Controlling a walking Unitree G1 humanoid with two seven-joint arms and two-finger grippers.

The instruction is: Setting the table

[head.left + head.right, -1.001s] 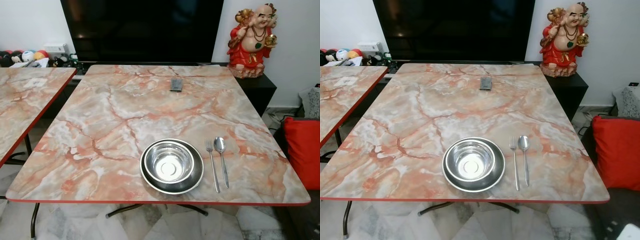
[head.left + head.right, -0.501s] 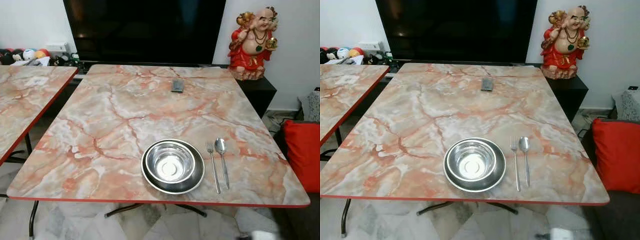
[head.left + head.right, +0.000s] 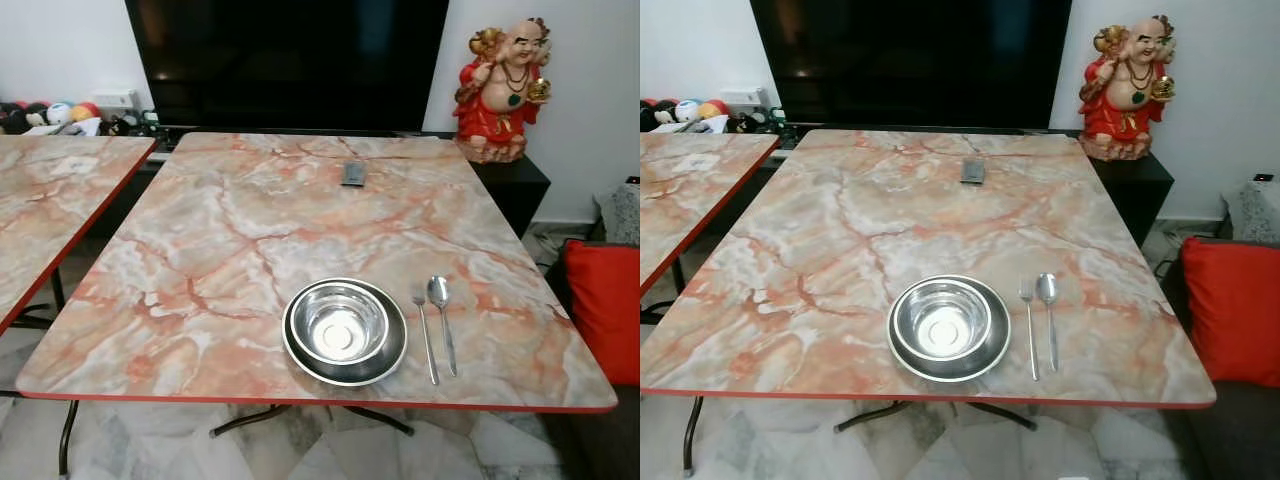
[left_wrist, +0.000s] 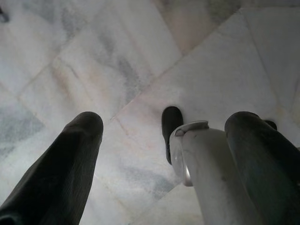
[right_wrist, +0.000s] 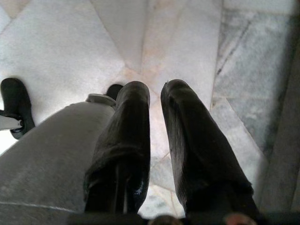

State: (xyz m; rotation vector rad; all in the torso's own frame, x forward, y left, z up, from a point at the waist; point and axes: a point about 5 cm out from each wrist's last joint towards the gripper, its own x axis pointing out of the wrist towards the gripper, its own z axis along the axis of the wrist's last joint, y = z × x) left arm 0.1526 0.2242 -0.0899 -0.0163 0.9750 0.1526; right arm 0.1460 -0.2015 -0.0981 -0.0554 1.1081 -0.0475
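One place setting lies at the near edge of a marble-patterned bench (image 3: 250, 230) with a red rim: a steel bowl (image 3: 338, 326) nested in a darker steel plate (image 3: 391, 355), with a fork (image 3: 425, 330) just to its right and a spoon (image 3: 442, 320) beside the fork, both pointing away from the robot. A small dark remote control (image 3: 353, 172) rests near the bench's far edge, well apart from the setting. Behind the bench stand a large black television (image 3: 290, 60) and, on a low dark cabinet at right, a red-robed laughing Buddha statue (image 3: 498, 85). A second marble-patterned bench (image 3: 50, 200) stands to the left, and a red cushion (image 3: 605, 305) shows at right. Both arms hang low over the pale marble floor (image 4: 140, 56): the left tool (image 4: 164, 136) has its two black fingers spread wide apart, while the right tool (image 5: 155, 112) holds its fingers nearly together, gripping nothing.
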